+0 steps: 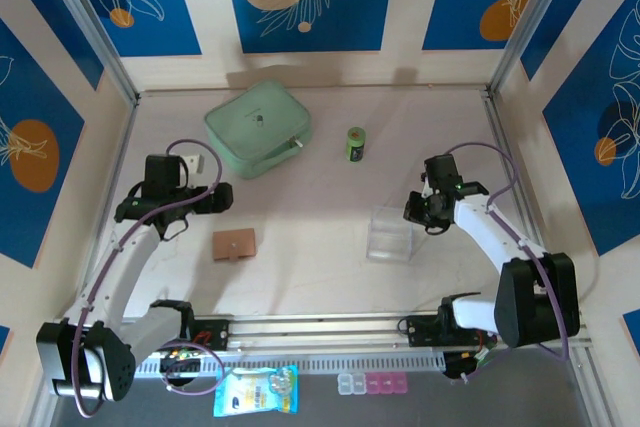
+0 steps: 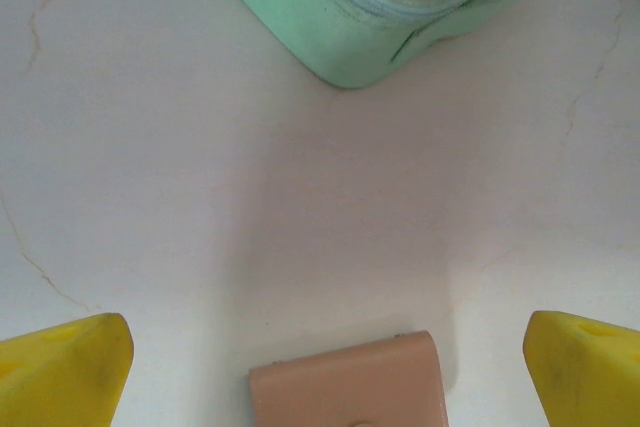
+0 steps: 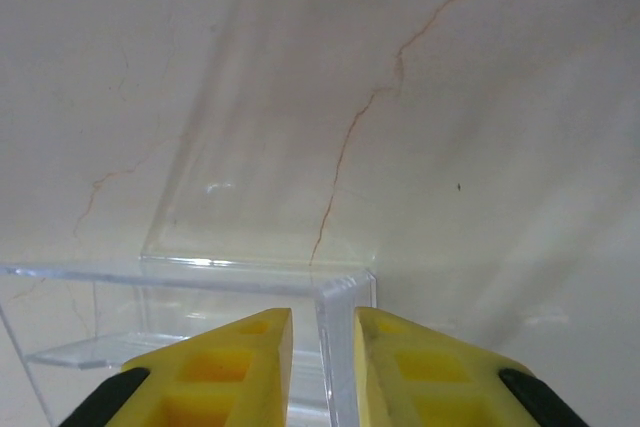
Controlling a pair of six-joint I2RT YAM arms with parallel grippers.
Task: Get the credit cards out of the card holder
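Left claw point(image 2: 325, 322) spread wide, empty, closed card holder point(image 2: 348, 385) on table point(image 2: 150, 197) beneath it

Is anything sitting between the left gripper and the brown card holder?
Nothing visible. The open left gripper hovers close to the card holder, with bare table between them. The mint-green case lies farther back, out of the path.
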